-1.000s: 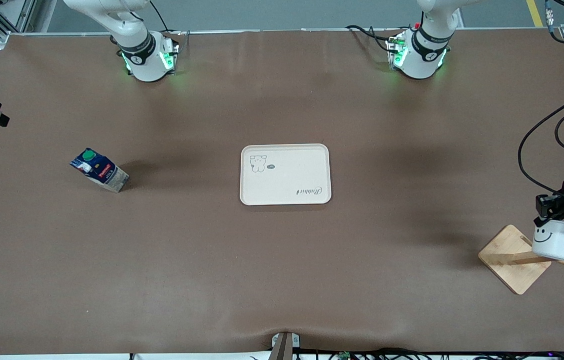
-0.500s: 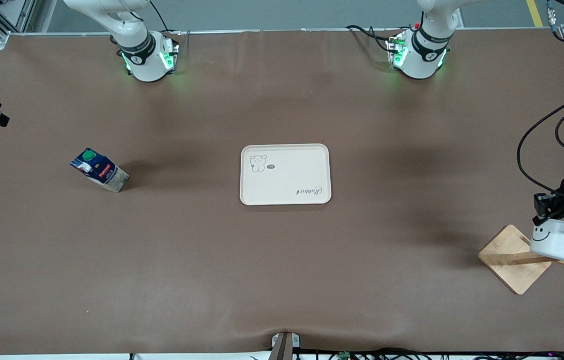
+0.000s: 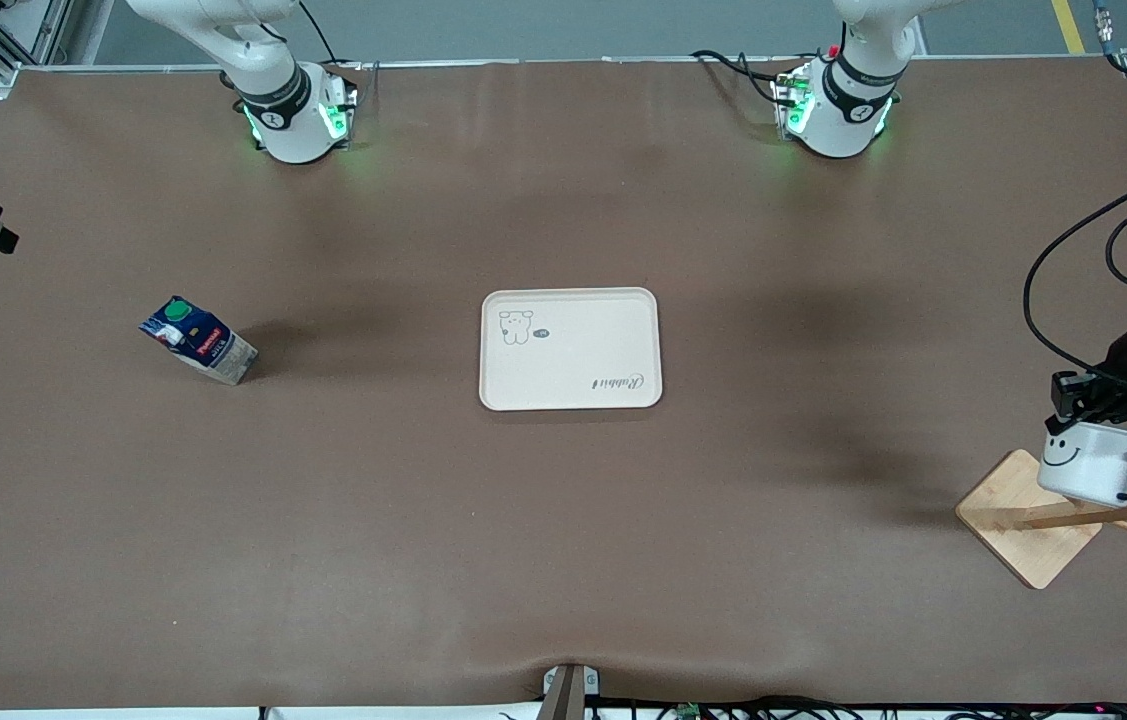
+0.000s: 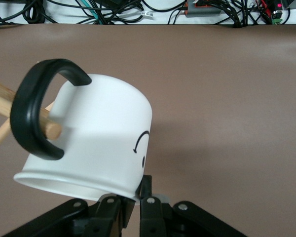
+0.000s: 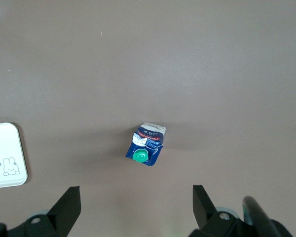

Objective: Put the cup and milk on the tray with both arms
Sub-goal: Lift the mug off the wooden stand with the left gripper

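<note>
Cup [image 3: 1088,462] and left gripper [image 3: 1065,418] are together at the left arm's end of the table. Taking the front view as a dial with twelve o'clock toward the robots' bases, that is about four o'clock from the tray [image 3: 573,375] and well apart from it. The gripper's fingers are closed on the rim of the cup [image 4: 103,133], one inside the mouth and one outside, as the left wrist view shows with the left gripper [image 4: 138,200] pinching the white wall just beside the smiley face. The cup is up in the air and tilted, over the twelve o'clock corner of the square wooden stand [image 3: 1028,520], with its black handle at three o'clock of its body. In the left wrist view the tip of one wooden peg [image 4: 49,129] shows inside the loop of the handle. Whether peg and handle touch cannot be told. The tray lies flat at the middle of the table [image 3: 563,560] with nothing on it, its little animal drawing toward ten o'clock and its cursive lettering toward four. The milk [image 3: 200,341] stands on the table at nine o'clock of the tray, well apart from it, toward the right arm's end, green cap up. The right gripper [image 5: 133,207] hovers high over the table with its fingers spread wide and nothing between them. Its wrist view looks down on the milk [image 5: 146,144] and one end of the tray [image 5: 5,148]. The front view shows only a small dark piece of the right gripper, at its left edge.
</note>
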Controlling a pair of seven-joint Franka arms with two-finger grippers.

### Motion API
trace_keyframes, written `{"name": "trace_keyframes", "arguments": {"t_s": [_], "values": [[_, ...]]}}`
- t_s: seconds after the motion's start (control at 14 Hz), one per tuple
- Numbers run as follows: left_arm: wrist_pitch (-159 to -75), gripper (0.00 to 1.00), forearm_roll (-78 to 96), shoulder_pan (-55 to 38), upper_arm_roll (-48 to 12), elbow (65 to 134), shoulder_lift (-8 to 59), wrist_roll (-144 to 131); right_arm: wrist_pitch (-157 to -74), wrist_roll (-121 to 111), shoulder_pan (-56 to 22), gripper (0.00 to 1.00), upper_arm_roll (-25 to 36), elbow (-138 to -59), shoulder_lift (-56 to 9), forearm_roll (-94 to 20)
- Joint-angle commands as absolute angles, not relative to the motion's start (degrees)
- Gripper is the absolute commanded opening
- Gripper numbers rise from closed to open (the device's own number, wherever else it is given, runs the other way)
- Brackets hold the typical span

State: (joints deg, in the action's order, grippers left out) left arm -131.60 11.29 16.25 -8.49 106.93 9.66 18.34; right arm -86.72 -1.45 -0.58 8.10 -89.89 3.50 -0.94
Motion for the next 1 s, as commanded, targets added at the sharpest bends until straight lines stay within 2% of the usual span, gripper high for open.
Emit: {"name": "trace_keyframes", "arguments": {"t_s": [0.0,0.71,0.93], "values": [[-129.47,0.0,8.62,15.82,-10.1,106.61,8.35,15.74,-86.22,-1.49,0.35,1.0,7.65,-88.86,2.99,-1.32],[-123.05,0.0,7.65,15.56,-18.53,105.73,7.65,-1.74,-86.22,-1.49,0.35,1.0,7.65,-88.86,2.99,-1.32],[-123.05,0.0,7.3,11.97,-20.3,105.73,9.05,-9.46,-86.22,-1.49,0.35,1.0,7.65,-88.86,3.08,-1.32]]}}
